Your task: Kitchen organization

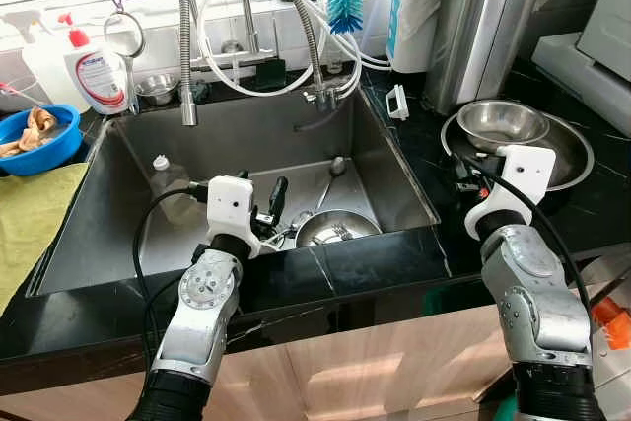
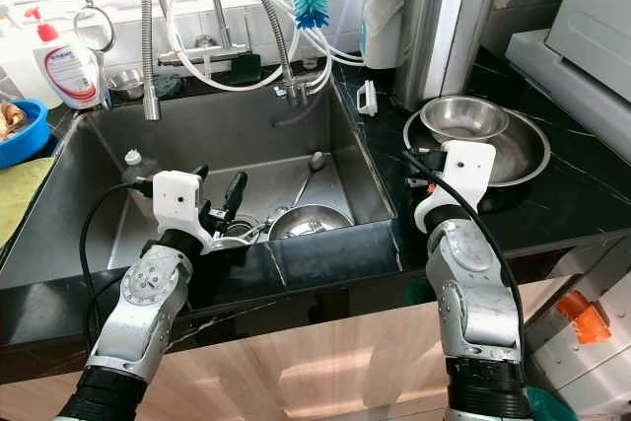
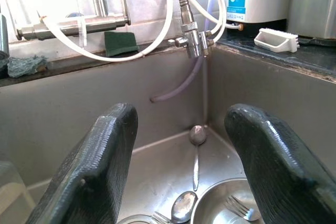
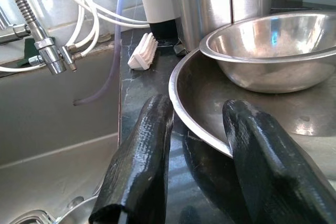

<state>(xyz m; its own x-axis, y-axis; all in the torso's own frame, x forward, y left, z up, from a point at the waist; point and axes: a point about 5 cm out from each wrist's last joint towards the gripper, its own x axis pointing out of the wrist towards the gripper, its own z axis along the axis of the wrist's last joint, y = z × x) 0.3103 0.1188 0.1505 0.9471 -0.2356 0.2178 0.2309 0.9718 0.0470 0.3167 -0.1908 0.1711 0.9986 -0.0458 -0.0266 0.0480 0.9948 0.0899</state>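
- Over the sink (image 1: 394,170): left hand (image 3: 181,177) spread, empty, above a bowl (image 1: 335,227) and spoon (image 3: 184,205).
- Right hand (image 4: 197,169) spread around the rim of a big pan (image 4: 210,103) on the surface (image 1: 601,199).

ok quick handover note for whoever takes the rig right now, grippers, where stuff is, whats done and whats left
Left gripper: open, empty, over the sink front edge, above a steel bowl holding a fork, spoons beside it.
Right gripper: open, empty, its fingers either side of the rim of the wide steel pan on the counter; a smaller bowl sits in it.
Done: nothing gripped yet.
Left: dishes in the sink and the stacked bowls probably need putting away.
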